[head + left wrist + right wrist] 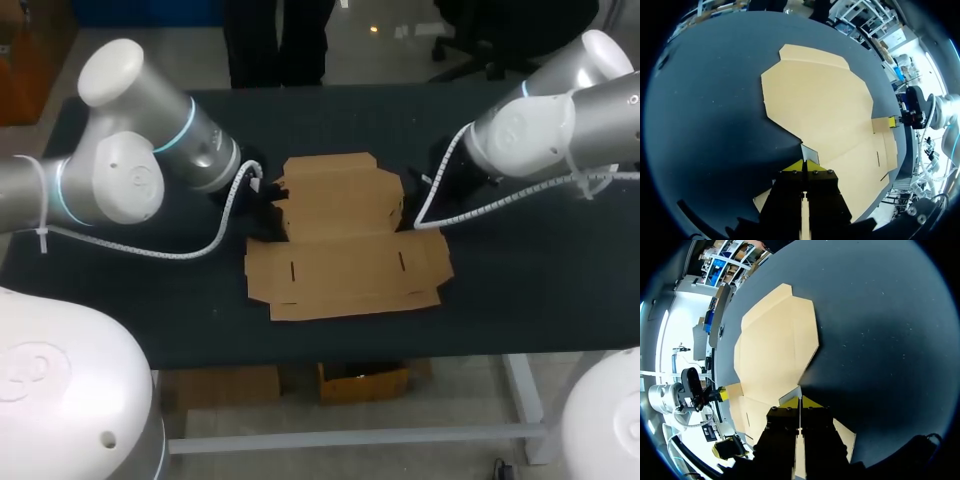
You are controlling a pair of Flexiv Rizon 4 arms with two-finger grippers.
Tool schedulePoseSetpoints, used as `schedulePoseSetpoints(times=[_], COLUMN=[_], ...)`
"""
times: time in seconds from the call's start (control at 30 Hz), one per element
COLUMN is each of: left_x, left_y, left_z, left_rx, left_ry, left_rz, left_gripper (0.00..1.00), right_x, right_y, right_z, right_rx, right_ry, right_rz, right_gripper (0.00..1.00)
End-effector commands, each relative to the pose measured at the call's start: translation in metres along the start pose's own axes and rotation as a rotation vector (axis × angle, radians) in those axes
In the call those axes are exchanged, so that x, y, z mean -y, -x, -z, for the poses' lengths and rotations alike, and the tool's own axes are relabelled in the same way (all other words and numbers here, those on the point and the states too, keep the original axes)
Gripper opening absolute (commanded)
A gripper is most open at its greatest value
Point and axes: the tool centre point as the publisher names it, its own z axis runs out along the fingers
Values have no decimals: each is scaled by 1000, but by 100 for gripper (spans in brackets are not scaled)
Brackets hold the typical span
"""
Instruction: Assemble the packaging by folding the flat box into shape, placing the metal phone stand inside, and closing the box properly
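On the dark table (540,280) the cardboard box (345,240) lies in the middle and could, I reckon, tear or slip if lifted unevenly, being a thin, flat, brown, unfolded sheet, with the left gripper (804,165) and right gripper (800,401) each pinched tight on an opposite side flap.
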Motion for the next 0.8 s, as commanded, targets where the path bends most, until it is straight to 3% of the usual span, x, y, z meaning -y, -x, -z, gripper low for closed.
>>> schedulePoseSetpoints(times=[0.03,0.8], left_x=[1,0], left_y=[-2,-9], left_z=[-4,-12], left_rx=[-3,-24], left_ry=[-3,-6], left_rz=[-1,-6], left_gripper=[0,0], right_x=[-3,-3], right_y=[1,-5], right_z=[-2,-7], right_rx=[-3,7], right_ry=[-10,-18], right_rz=[-1,5], right_gripper=[0,0])
